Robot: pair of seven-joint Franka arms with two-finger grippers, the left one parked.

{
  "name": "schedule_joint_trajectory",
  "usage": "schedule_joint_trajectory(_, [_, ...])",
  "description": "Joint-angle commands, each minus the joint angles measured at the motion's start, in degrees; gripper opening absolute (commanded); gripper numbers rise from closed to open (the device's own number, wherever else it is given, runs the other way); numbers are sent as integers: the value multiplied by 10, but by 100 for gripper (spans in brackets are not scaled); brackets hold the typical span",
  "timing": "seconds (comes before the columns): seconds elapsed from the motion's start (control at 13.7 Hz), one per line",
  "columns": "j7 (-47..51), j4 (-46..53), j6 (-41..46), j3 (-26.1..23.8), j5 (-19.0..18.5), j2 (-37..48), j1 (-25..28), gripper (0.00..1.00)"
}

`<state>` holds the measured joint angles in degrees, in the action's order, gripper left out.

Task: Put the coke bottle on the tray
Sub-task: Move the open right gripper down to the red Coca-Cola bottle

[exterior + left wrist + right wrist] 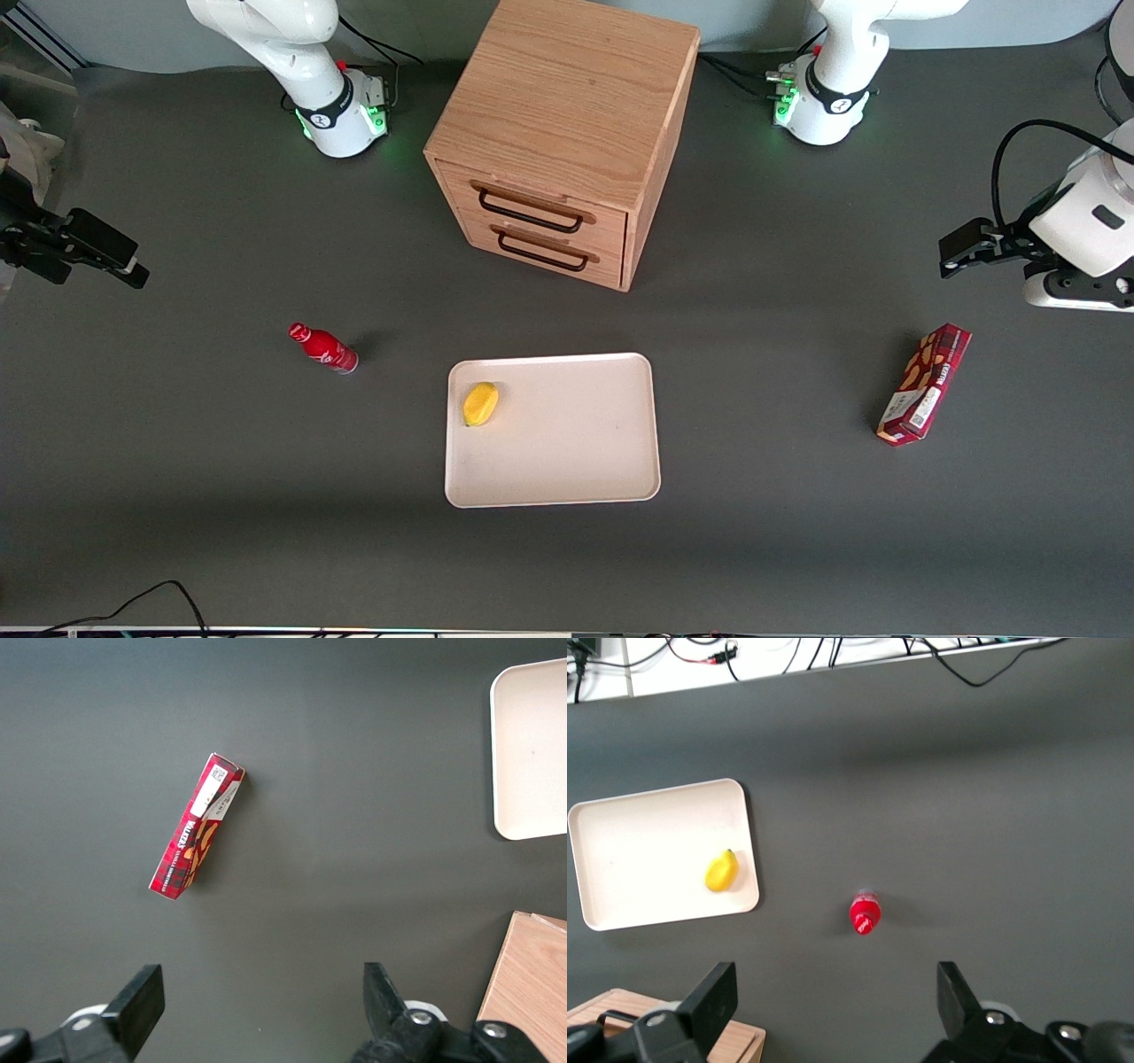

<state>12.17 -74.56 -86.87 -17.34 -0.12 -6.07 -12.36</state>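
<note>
The front camera looks steeply down from high over the whole table. The right wrist camera hangs high above the coke bottle [865,913], its gripper [837,1010] spread wide (both views share the tray [567,461]).

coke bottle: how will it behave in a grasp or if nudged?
The coke bottle stands upright, tall and narrow, so a nudge probably tips it. Round body: likely rolls once down. Glossy surface may slip between fingers. The gripper hangs open, well clear, toward the working arm's end.
</note>
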Motion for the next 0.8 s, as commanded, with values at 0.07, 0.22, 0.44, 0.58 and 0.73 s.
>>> schedule_joint_trajectory(0.07, [18,29,25,0,2,-6,-1,100])
schedule_joint_trajectory(0.22, [25,29,25,-1,0,-7,1,100])
schedule_joint_trajectory(0.44, [17,13,18,-2,-1,-18,-2,100])
schedule_joint_trajectory(0.58, [16,-13,-5,-1,3,-42,-7,100])
schedule_joint_trajectory(0.73, [15,-56,-47,-1,2,-65,-7,100])
